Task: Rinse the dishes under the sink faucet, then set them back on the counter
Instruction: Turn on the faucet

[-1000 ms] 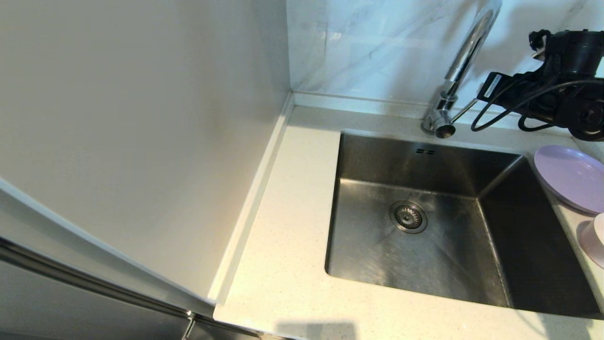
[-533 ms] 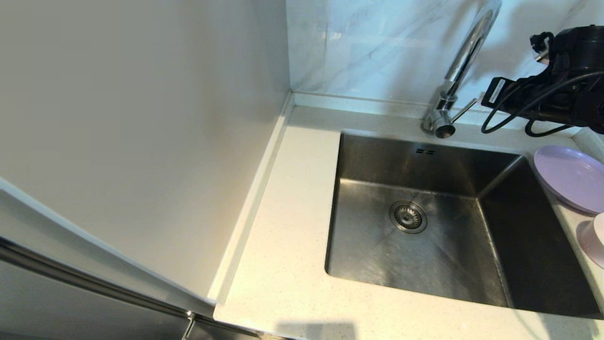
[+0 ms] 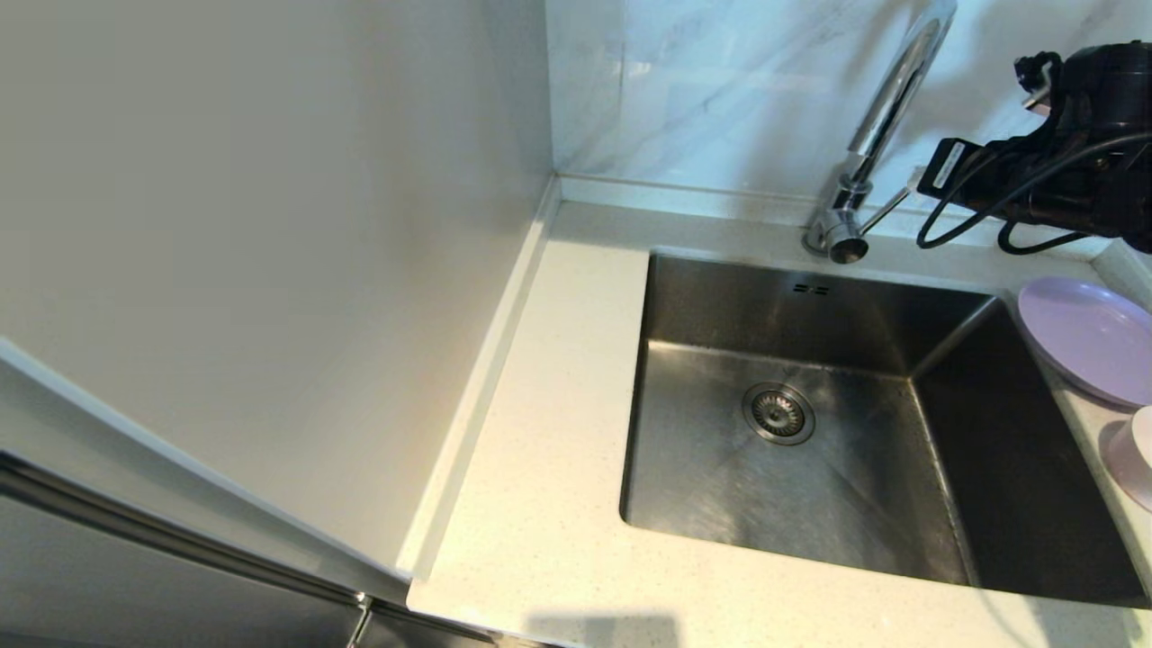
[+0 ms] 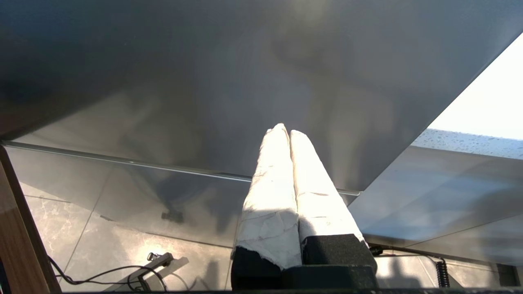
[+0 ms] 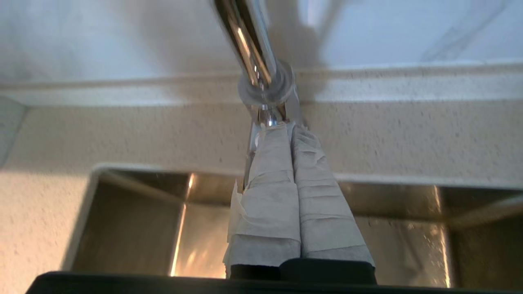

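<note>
The right hand is clenched with nothing between its taped fingers, its tips right at the thin side lever at the base of the chrome gooseneck faucet; whether they touch the lever cannot be told. In the head view the right arm reaches in from the right, above the back edge of the speckled cream surface. The stainless-steel sink is dry-looking, with its round drain strainer and two overflow slots. The lilac plate lies on the surface just right of the sink, and the pale pink bowl sits nearer, at the picture's edge. The left hand is clenched empty, parked low beside a dark cabinet panel
</note>
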